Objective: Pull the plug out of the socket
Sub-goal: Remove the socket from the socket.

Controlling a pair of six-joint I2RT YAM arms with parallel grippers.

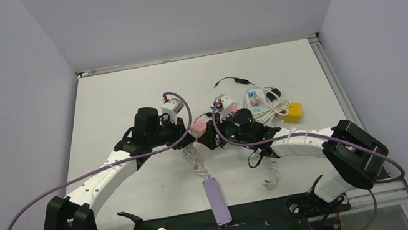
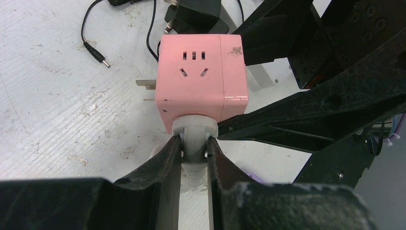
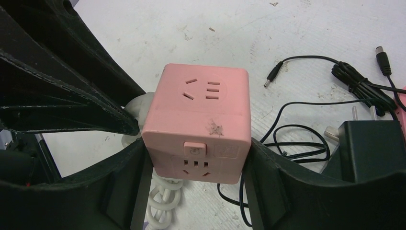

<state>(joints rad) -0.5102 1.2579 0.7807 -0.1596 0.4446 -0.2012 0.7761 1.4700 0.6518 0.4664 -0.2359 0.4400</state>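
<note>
At mid-table, the left gripper is clamping both fingers on the white plug, which is sitting seated in one face of the pink cube socket. The right gripper is squeezing the cube from two opposite sides over the white table. The plug's coiled white cord is trailing back toward the near edge, while a black adapter with a thin black cable is lying just beside the cube.
</note>
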